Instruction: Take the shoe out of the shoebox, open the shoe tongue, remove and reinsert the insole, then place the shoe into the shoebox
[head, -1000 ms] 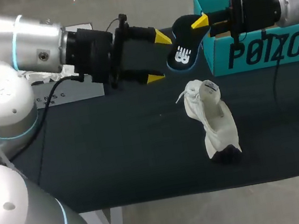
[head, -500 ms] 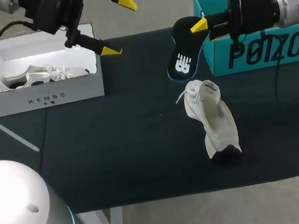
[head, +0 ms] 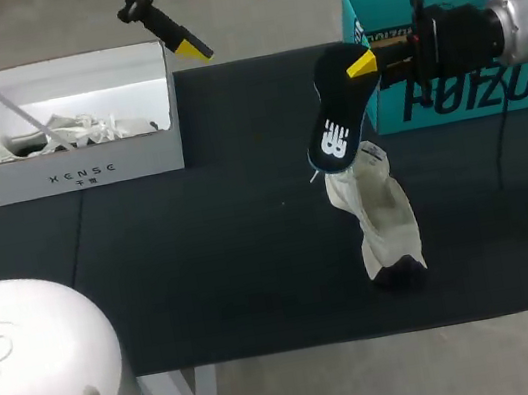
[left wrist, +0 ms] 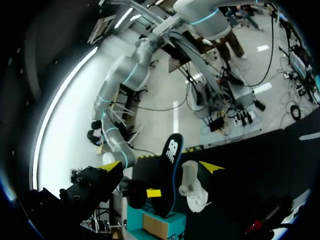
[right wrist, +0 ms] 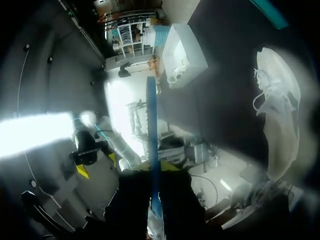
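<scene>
- Right gripper [head: 363, 62]: fingers clenched on the top end of the insole [head: 336, 109], pinching its two flat faces. Our right wrist view shows it edge-on between them.
- Risk 1: we grip one end only. The long free end can swing or bend, so a push down could buckle it at the shoe's opening and keep it from sliding in.
- The insole's low end hangs at the opening of the shoe [head: 378, 214]. We cannot tell whether it is touching or just above.
- Risk 2: nothing holds the shoe. It lies loose on the table [head: 205, 268], so the insole could shove or tip it.
- Risk 3: the laces look slack around the opening and could snag the insole's edge.
- Risk 4: the teal box [head: 489, 89] sits just behind our right gripper, so tilting the wrist could knock it.
- Left gripper [head: 212, 8]: fingers spread wide, holding nothing. It is up past the far edge by the white box [head: 77, 173], well apart from the shoe and too far to steady it.
</scene>
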Available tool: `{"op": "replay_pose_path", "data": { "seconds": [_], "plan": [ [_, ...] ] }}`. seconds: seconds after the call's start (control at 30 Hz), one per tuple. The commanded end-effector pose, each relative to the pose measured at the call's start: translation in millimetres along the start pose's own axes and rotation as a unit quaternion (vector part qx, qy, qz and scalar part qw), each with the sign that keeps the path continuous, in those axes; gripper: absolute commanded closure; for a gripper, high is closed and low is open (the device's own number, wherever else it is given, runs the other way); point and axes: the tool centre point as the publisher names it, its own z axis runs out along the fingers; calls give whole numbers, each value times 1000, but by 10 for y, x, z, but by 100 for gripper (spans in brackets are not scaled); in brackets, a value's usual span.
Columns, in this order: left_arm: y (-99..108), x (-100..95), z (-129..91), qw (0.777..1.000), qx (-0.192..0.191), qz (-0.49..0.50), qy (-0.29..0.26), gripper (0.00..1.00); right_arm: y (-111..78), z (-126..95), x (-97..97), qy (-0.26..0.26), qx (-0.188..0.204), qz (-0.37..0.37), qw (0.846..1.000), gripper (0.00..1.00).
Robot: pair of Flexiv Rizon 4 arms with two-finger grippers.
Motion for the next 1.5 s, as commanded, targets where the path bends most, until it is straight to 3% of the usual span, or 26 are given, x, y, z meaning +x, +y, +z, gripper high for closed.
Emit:
{"op": "replay_pose_path", "data": {
  "seconds": [0.03, 1.33, 1.5],
  "plan": [
    [56, -48, -33, 986, 41, 0, 162, 0, -83, -12, -71, 0, -9, -2, 1000, 100],
    [56, -48, -33, 986, 41, 0, 162, 0, -56, -44, -47, -18, 8, -21, 1000, 100],
    [210, -151, -14, 972, -18, 7, 234, 0, -128, -48, -115, -24, 24, -21, 999, 100]
  ]
}}
